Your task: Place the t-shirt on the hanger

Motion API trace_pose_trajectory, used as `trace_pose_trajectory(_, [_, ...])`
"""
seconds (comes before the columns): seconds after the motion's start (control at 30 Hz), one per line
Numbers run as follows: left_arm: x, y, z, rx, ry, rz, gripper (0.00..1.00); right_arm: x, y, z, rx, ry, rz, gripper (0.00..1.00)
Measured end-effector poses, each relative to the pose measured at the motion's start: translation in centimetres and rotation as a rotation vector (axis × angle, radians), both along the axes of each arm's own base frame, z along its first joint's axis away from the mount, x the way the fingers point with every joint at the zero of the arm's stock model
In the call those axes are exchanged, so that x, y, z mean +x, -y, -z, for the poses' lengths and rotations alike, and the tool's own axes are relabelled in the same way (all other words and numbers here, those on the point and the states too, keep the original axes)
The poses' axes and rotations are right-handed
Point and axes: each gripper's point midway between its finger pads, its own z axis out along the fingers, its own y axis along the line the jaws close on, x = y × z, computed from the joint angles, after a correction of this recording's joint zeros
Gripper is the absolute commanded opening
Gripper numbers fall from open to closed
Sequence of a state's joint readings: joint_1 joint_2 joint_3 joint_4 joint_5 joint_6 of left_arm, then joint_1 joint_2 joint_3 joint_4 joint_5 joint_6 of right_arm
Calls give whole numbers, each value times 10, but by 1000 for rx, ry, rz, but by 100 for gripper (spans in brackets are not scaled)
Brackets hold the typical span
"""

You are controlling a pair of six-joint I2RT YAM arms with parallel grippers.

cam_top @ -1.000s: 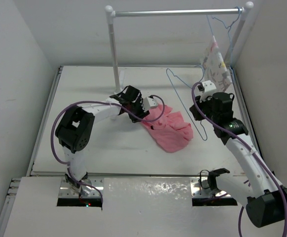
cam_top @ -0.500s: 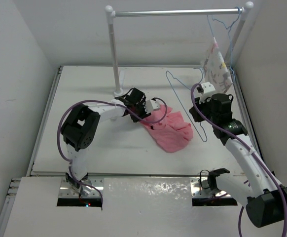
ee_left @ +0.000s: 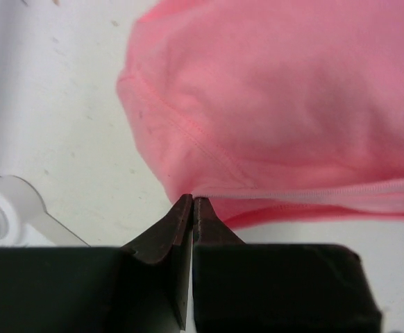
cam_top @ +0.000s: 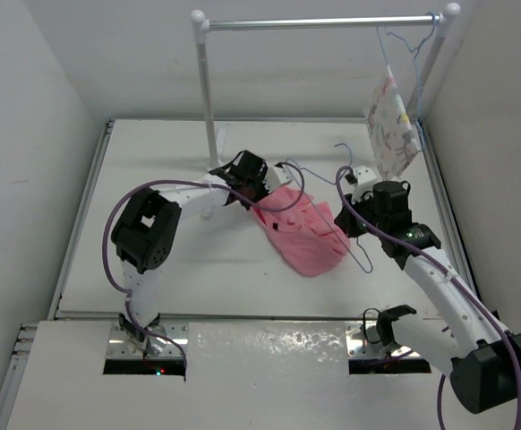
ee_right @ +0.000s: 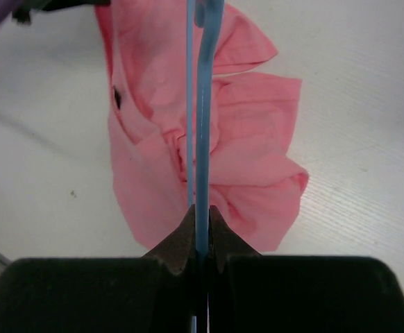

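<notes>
The salmon-pink t-shirt (cam_top: 307, 235) lies crumpled on the table, right of centre. My left gripper (cam_top: 262, 198) is shut on its upper left edge; in the left wrist view the jaws (ee_left: 191, 202) pinch the hem of the shirt (ee_left: 292, 104). My right gripper (cam_top: 346, 218) is shut on the pale-blue wire hanger (cam_top: 361, 253) and holds it over the shirt's right side. In the right wrist view the gripper (ee_right: 200, 212) clamps the hanger wire (ee_right: 202, 104), which runs up across the shirt (ee_right: 254, 139). The hanger's hook points towards the back.
A white clothes rack stands at the back, with its rod (cam_top: 323, 22) overhead and its left post (cam_top: 209, 107) just behind my left gripper. A white printed garment (cam_top: 390, 125) hangs on another wire hanger at the rod's right end. The rack's foot (ee_left: 7, 208) lies left of my left jaws.
My right gripper has carried the hanger lower and towards the front, over the shirt's right part. My left gripper has closed on the shirt's edge.
</notes>
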State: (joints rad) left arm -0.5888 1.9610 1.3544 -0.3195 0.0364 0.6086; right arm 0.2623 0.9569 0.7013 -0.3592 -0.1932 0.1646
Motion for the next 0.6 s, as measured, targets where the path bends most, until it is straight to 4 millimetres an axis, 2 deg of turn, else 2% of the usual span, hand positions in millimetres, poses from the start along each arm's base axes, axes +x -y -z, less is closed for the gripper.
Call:
trace_pose_trajectory(0.17, [28,16,-25,-79,28,-31,0,-16,-13,6,23,-27,-49,0])
trace_pose_trajectory(0.23, [38,20,-27,-108,21,-46,0,-22,-12,6,33,-36,-45,0])
trace_pose_trajectory(0.4, [52,15,-14,-141,-50,-90,0,-33,-15,11,57,-77,-46,0])
trace_pose_trajectory(0.6, [46,12,-5,-156,-116,-111,0,-58,-32,37,84,-175,-123,0])
